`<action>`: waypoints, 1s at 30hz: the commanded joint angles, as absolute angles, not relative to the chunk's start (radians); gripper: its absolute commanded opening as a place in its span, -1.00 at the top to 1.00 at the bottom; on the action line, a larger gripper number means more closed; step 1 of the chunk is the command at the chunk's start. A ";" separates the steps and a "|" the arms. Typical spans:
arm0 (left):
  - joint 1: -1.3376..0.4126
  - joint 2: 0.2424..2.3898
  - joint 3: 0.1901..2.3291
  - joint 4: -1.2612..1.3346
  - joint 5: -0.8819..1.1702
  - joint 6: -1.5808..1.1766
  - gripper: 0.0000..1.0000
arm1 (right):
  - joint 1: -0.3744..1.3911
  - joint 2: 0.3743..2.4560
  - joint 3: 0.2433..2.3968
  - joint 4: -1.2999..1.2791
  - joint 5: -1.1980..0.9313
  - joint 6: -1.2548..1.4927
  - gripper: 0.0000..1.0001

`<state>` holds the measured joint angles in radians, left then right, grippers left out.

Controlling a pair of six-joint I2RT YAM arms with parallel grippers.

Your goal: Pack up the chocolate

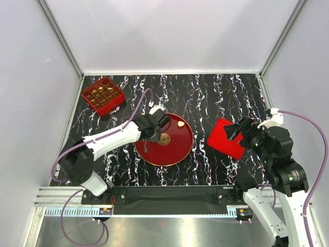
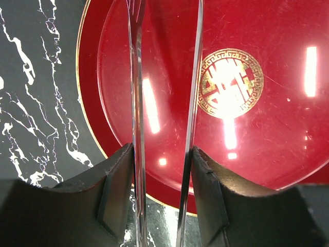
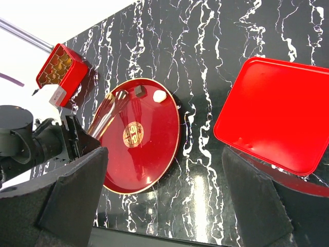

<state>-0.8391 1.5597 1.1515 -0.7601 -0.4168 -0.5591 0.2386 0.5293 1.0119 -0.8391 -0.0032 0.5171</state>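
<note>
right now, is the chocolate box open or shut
Open: the box shows its compartments from above, and the red lid lies apart, off to the right.

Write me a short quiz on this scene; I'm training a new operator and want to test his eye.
1. True or false: the red compartment box stands on the red plate.
2. What does the left gripper hold? A: tongs. B: a spoon. C: nothing.
3. Fill in: in the right wrist view, ___ chocolates lie on the red plate.

Key:
1. False; the box stands on the table, apart from the plate.
2. A.
3. Two, one dark and one cream.
</note>
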 commanded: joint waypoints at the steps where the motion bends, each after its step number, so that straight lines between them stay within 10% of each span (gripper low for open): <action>1: -0.844 1.577 1.200 -0.719 -0.463 -0.572 0.02 | 0.239 0.523 1.040 -0.819 0.025 0.497 -0.99; 30: -0.870 1.404 1.296 -0.917 -0.370 -0.552 0.32 | 0.239 0.505 1.055 -0.836 0.012 0.525 -0.99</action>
<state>-0.8661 1.4944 1.2362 -0.8894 -0.3908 -0.5579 0.2386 0.5175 1.0119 -0.8413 0.0090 0.5133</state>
